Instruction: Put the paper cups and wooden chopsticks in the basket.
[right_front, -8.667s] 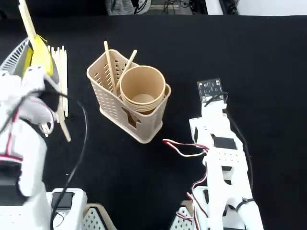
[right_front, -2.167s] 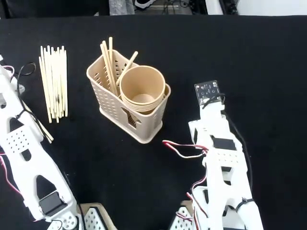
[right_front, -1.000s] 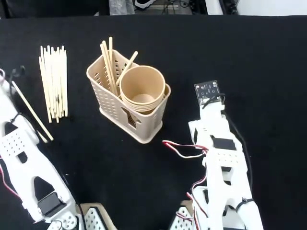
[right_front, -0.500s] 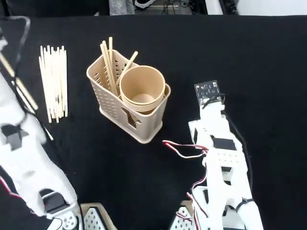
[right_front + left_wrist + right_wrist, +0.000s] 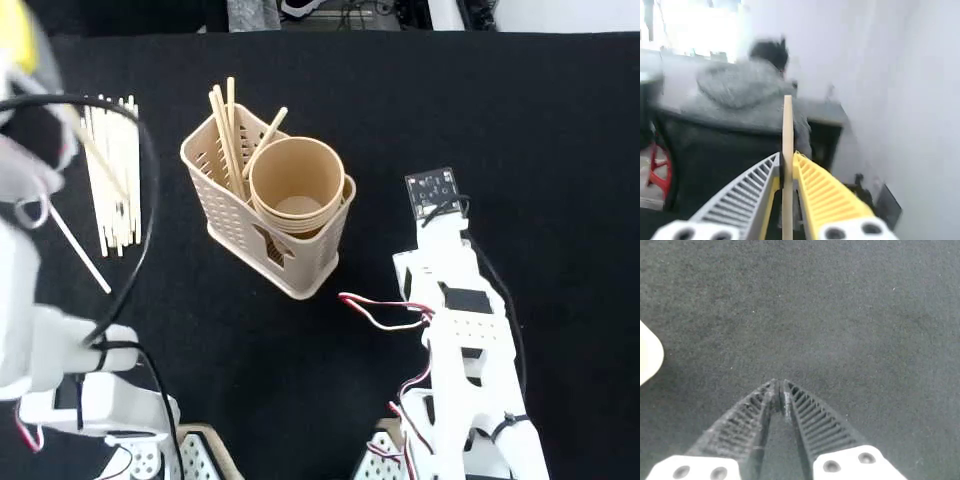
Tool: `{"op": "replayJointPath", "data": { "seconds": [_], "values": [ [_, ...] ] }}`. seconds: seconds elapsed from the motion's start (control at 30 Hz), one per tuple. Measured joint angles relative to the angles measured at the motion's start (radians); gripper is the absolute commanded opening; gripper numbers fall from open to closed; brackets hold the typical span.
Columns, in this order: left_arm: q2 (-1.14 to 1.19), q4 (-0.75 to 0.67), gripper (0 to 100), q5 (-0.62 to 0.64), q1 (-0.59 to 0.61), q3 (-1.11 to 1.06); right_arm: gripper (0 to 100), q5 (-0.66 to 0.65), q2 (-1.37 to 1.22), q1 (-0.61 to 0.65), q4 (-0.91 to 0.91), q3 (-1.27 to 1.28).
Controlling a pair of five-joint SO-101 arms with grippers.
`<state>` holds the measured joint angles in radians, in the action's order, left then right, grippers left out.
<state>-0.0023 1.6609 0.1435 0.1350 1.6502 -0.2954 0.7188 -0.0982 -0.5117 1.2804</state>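
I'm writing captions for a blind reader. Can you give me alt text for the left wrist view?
The left gripper is shut on a single wooden chopstick, which sticks out past its tips between a grey finger and a yellow finger. Behind it is a blurred, brightly lit room.

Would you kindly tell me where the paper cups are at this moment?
In the high view, the paper cups sit nested inside the basket, at its right end, beside the chopsticks standing in its left end.
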Motion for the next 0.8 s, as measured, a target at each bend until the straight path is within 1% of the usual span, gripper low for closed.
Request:
{"op": "replayJointPath", "data": {
  "seconds": [0.13,0.23,0.37,0.57,0.8],
  "values": [
    [0.021,0.086,3,-0.084,-0.114,0.002,1.3,0.000,0.000,0.000,0.000,0.000],
    [0.044,0.092,3,-0.121,-0.175,-0.031,1.3,0.000,0.000,0.000,0.000,0.000],
    [0.106,0.074,3,-0.115,-0.256,-0.051,1.3,0.000,0.000,0.000,0.000,0.000],
    [0.236,-0.063,3,-0.049,-0.267,-0.014,1.3,0.000,0.000,0.000,0.000,0.000],
    [0.405,-0.132,3,-0.038,-0.269,-0.011,1.3,0.000,0.000,0.000,0.000,0.000]
  ]
}}
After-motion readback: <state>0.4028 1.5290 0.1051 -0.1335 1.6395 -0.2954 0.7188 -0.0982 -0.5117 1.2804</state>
